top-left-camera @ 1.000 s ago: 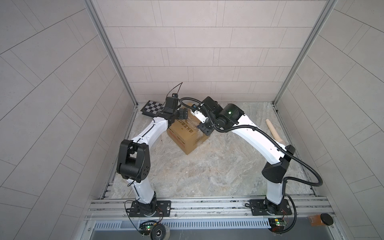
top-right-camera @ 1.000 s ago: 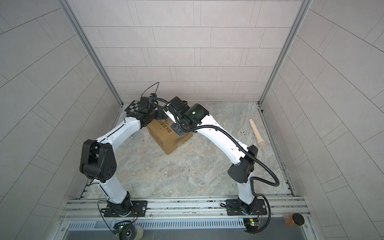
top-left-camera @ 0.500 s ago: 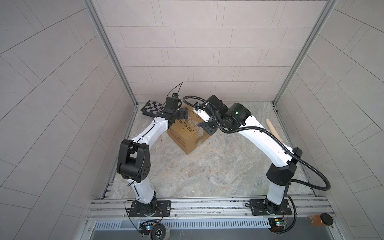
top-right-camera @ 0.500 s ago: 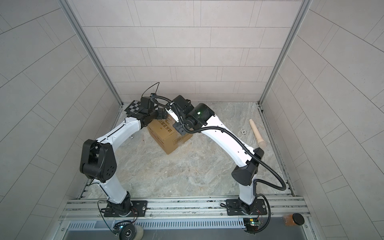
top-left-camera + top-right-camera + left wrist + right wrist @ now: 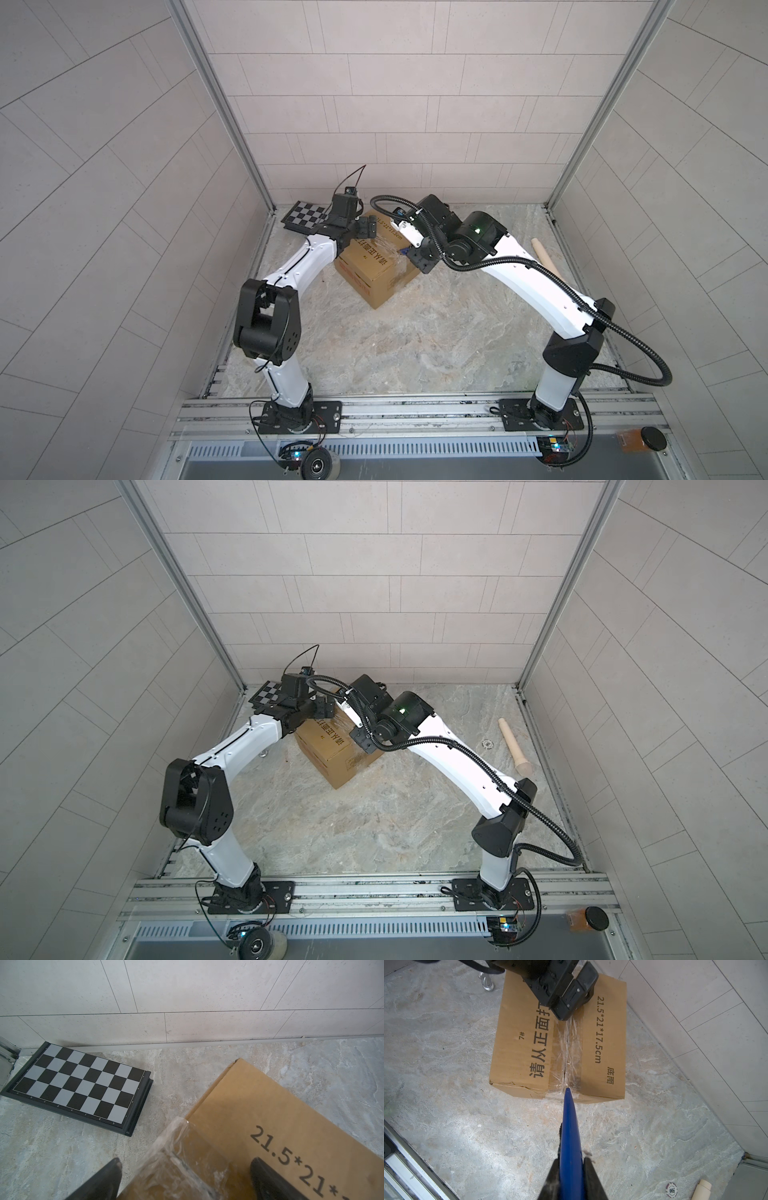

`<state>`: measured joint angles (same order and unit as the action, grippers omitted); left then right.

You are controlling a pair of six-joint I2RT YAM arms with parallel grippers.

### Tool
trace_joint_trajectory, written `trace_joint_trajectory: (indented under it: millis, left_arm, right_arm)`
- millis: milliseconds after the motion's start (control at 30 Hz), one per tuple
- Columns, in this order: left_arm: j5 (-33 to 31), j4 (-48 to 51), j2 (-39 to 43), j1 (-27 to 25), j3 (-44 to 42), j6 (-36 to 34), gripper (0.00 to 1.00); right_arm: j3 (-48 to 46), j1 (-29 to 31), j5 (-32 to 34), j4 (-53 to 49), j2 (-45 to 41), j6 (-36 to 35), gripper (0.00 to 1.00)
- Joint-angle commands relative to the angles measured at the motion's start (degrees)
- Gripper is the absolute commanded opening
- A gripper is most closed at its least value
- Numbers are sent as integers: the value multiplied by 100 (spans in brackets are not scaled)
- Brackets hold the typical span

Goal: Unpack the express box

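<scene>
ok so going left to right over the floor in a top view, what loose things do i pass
chequered board → express box → small round chip → wooden stick

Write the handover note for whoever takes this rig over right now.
Left gripper: open, astride one taped edge of the express box.
Right gripper: shut on a blue tool, its tip at the tape on the opposite edge.
Box: on the stone surface, beside the chequered board, flaps closed.
Done: tool gripped and lined up with the seam.
Left: slit the tape, open the flaps, take out the contents.
</scene>
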<state>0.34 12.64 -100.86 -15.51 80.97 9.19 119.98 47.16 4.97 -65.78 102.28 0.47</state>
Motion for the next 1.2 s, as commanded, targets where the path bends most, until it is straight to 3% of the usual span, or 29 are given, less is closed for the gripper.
trace_joint_trajectory:
  millis: [0, 533, 1167]
  left_arm:
    - [432, 730, -282, -165, -275, 144, 99]
    - [445, 748, -287, -163, -257, 144, 99]
    - [458, 761, -303, -165, -248, 144, 99]
  right_arm:
    - [25, 4, -42, 182, -83, 25, 0]
    - [194, 15, -42, 100, -213, 37, 0]
    - [-578, 13, -116, 456, -248, 147, 0]
